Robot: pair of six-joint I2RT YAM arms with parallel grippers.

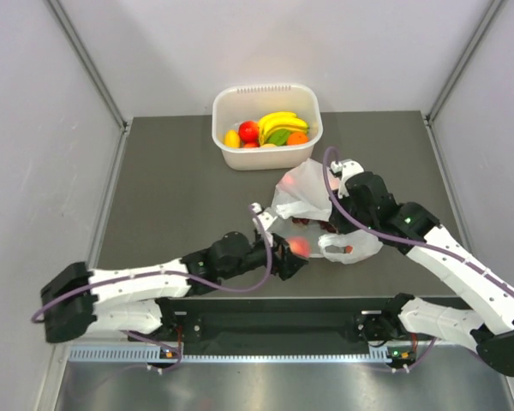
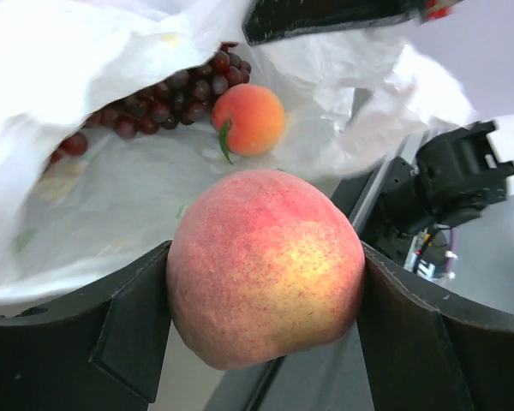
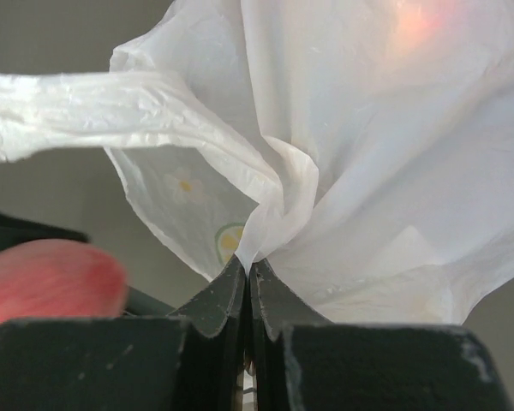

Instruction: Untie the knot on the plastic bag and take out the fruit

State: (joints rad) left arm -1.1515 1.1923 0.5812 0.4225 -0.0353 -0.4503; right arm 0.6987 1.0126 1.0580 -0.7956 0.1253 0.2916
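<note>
The white plastic bag (image 1: 307, 195) lies open in the middle of the table; no knot shows. My left gripper (image 1: 293, 253) is shut on a pinkish-orange peach (image 2: 265, 267), held just in front of the bag's mouth. Inside the bag (image 2: 103, 197) I see a dark grape bunch (image 2: 167, 101) and a smaller peach (image 2: 248, 118). My right gripper (image 3: 248, 272) is shut on a gathered fold of the bag (image 3: 360, 163) and holds it up; a strip-like tail (image 3: 94, 111) stretches left. The held peach (image 3: 47, 278) shows blurred at lower left in the right wrist view.
A rigid white tub (image 1: 310, 139) at the back of the table holds yellow bananas (image 1: 280, 122), a red apple (image 1: 249, 131), a lemon-like fruit (image 1: 232, 139) and an orange one (image 1: 298, 137). Grey walls flank the dark table (image 1: 171, 197).
</note>
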